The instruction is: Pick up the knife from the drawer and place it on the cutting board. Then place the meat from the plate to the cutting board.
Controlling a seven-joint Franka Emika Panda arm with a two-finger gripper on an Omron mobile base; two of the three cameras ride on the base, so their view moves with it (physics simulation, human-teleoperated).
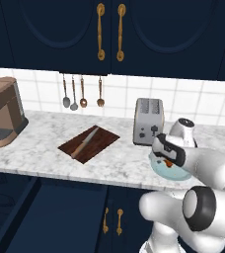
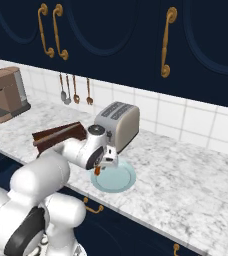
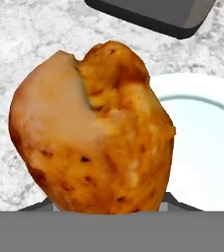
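Hand view, nearest first: a small orange-brown roasted chicken drumstick [image 3: 94, 133], the meat, sits right against the camera, with the dark finger tips closed on its lower end, and the rim of the round pale blue-green plate [image 3: 202, 142] lies behind it on the marbled counter. From the right base view, the white arm reaches forward and its gripper [image 2: 100, 167] holds the drumstick at the left edge of the plate [image 2: 117, 181]; whether the meat is lifted clear of the plate cannot be told. Beyond the plate stands a silver two-slot toaster [image 2: 117, 124]. In the left base view, the flat dark reddish-brown wooden cutting board [image 1: 100, 143] lies on the counter well to the left of the plate, and the slim knife with a tan wooden handle and grey blade [image 1: 85, 142] already rests across it. So the knife step looks finished and the meat step is in hand; next the arm likely needs to raise the drumstick, carry it left past the toaster and lower it onto a bare part of the board beside the knife.
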